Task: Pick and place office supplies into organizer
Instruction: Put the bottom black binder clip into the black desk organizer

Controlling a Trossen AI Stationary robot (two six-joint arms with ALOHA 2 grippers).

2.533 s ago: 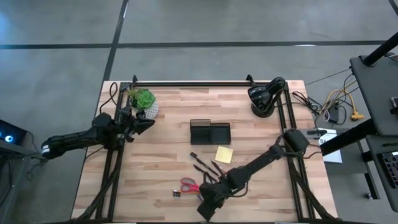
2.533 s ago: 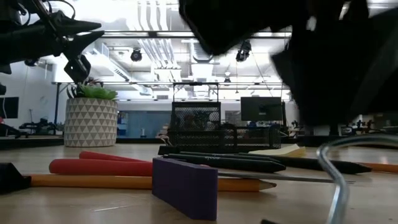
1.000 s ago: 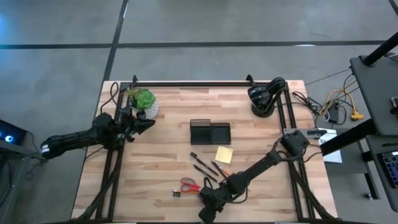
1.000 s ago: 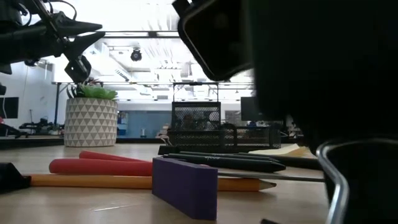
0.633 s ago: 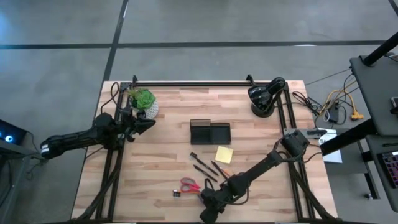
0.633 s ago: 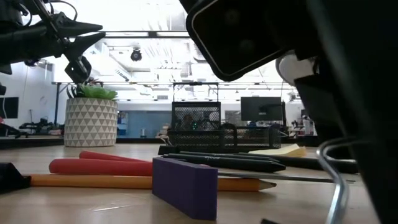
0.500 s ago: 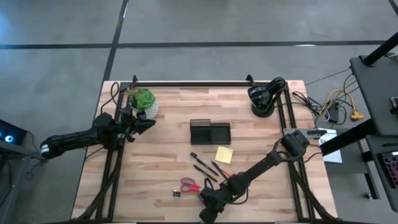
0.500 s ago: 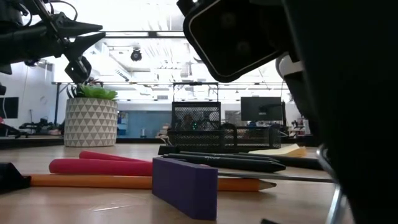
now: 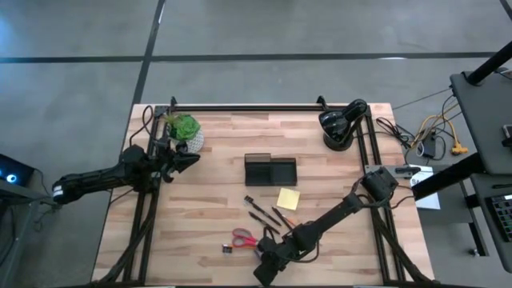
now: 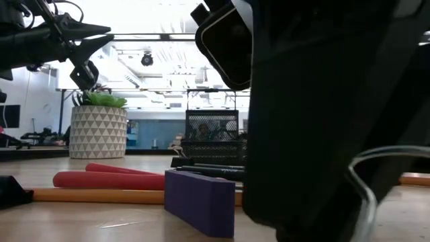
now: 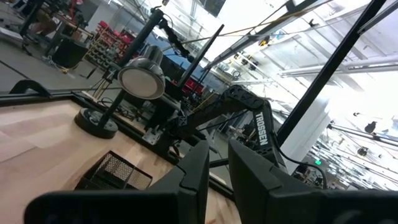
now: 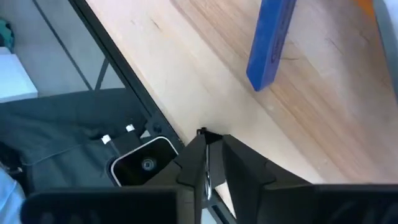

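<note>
From above, the right gripper (image 9: pixel 266 272) sits at the table's 6 o'clock edge, just beside the red-handled scissors (image 9: pixel 243 238); its wrist camera alone shows its fingers around a thin wire clip (image 12: pixel 206 167). The mesh organizer (image 9: pixel 270 170) stands at center. The left gripper (image 9: pixel 189 158), fingers nearly together and holding nothing, hovers at 9 o'clock.

**Office supplies and organizer: positions on table**

Organizer (image 9: pixel 270 170): dark, smoky-translucent rectangular tray, two compartments side by side, near table centre. Seen as black mesh in low view. Contents cannot be told.

Yellow sticky-note pad (image 9: pixel 288 198): small, square, flat, turned slightly askew, just in front of organizer toward the right.

Black pens (image 9: pixel 258 207): several, thin, lying diagonally in a loose row beside the pad.

Orange pencil (image 10: pixel 94 195): slim, flat on wood, lying crosswise near the front edge.

Red-handled scissors (image 9: pixel 242 238): flat, near the front edge, handles toward the table's left side.

Small dark clip (image 9: pixel 227 249): just beside the scissors.

Blue-purple block (image 10: pixel 199 202): rectangular, resting in front of the pencil.
</note>
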